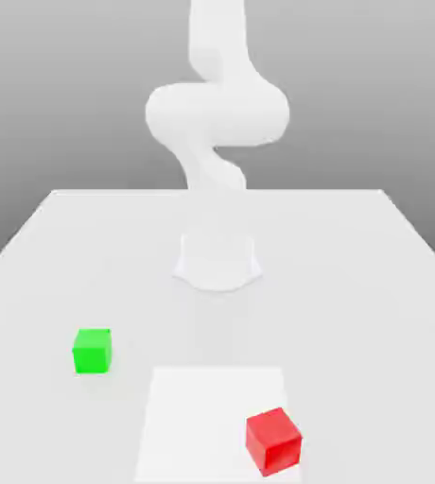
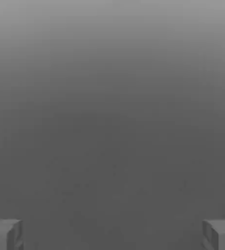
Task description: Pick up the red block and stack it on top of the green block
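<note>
Red block sits on a paler square patch of the white worktop, toward the exterior view's right. Well apart to its left rests the green block. Behind both rises the white arm; its jaws stand wide open, empty.

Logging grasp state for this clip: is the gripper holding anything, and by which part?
Nothing is held. The gripper is open with nothing between its fingers; the red block and green block sit apart on the table.
</note>
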Motion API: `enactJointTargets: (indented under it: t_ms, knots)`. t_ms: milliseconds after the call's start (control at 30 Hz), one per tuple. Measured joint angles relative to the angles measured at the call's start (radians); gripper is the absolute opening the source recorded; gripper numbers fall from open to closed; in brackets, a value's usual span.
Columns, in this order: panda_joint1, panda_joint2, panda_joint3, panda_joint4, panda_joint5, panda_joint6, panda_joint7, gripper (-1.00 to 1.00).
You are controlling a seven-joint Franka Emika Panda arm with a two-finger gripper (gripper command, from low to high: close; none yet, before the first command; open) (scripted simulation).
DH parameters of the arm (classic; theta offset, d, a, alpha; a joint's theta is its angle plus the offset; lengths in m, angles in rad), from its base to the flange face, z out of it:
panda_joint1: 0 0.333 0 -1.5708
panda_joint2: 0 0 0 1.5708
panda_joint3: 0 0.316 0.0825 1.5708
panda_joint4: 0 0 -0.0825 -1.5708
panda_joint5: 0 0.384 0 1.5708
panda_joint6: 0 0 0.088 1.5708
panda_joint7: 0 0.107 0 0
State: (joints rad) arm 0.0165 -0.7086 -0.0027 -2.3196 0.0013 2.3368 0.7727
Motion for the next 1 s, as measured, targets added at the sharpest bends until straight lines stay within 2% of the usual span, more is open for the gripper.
enactJointTargets:
  t_ms: [767,967,1000]
  knots:
    - [0.110,0.840,0.017,-0.180,-0.002,0.338,-0.241,0.00]
    - [0.114,1.057,0.017,-0.166,-0.017,0.498,-0.245,0.00]
    - [0.115,1.077,0.016,-0.163,-0.018,0.514,-0.245,-1.00]
